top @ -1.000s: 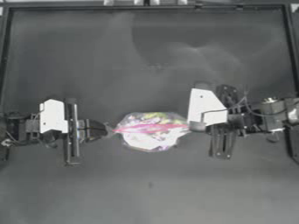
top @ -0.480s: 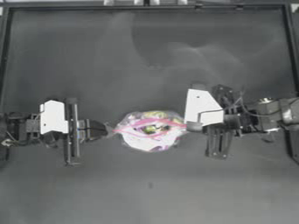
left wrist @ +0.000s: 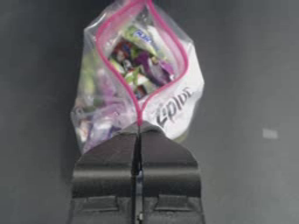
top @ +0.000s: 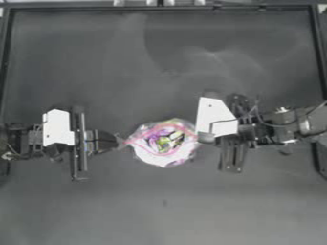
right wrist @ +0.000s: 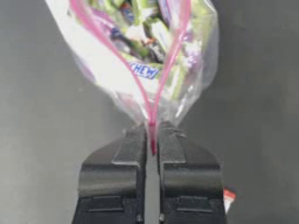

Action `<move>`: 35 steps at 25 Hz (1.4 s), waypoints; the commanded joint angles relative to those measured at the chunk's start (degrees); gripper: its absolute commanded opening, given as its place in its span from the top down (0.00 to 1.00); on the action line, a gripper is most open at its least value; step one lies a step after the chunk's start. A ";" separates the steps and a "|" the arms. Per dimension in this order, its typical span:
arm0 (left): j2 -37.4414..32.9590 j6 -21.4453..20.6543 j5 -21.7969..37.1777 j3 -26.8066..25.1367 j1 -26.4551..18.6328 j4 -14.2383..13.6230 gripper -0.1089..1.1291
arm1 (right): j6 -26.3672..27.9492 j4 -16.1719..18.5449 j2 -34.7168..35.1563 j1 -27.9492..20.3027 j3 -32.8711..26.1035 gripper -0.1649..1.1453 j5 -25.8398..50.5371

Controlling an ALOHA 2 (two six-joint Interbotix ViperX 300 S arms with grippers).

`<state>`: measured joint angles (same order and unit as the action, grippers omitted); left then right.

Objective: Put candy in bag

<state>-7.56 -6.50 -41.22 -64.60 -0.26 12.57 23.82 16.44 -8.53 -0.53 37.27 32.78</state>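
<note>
The bag sits mid-worktop, its pink seal bowed open between two pinched ends. Left claw grips one end, right claw the other. The candy peeks beside the right claw. Bare worktop lies all round

**Bag held between both grippers, mid-table**

The bag sits near the middle of the table, slightly closer to the front edge than the back. Left gripper pinches its left end; right gripper pinches its right end. Bag mouth gapes between the two pinch points, with sweets inside. The candy lies on the table just beside the right gripper, outside the bag, showing only in the right wrist view.
</note>
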 commanded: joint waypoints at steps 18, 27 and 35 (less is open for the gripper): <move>6.86 -0.70 1.85 7.03 -0.97 -0.79 0.79 | 0.09 0.35 0.70 -0.35 -1.05 0.65 -2.81; 6.94 -0.88 2.02 6.59 -1.85 -0.79 0.79 | 0.00 0.09 2.55 -1.05 -0.09 0.65 -7.29; 8.09 -1.05 2.11 6.59 -3.08 -0.79 0.79 | 0.09 0.00 4.13 -1.58 0.26 0.65 -8.79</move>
<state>1.14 -7.38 -38.94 -58.54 -2.99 11.95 23.82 16.52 -3.60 -2.02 37.97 24.61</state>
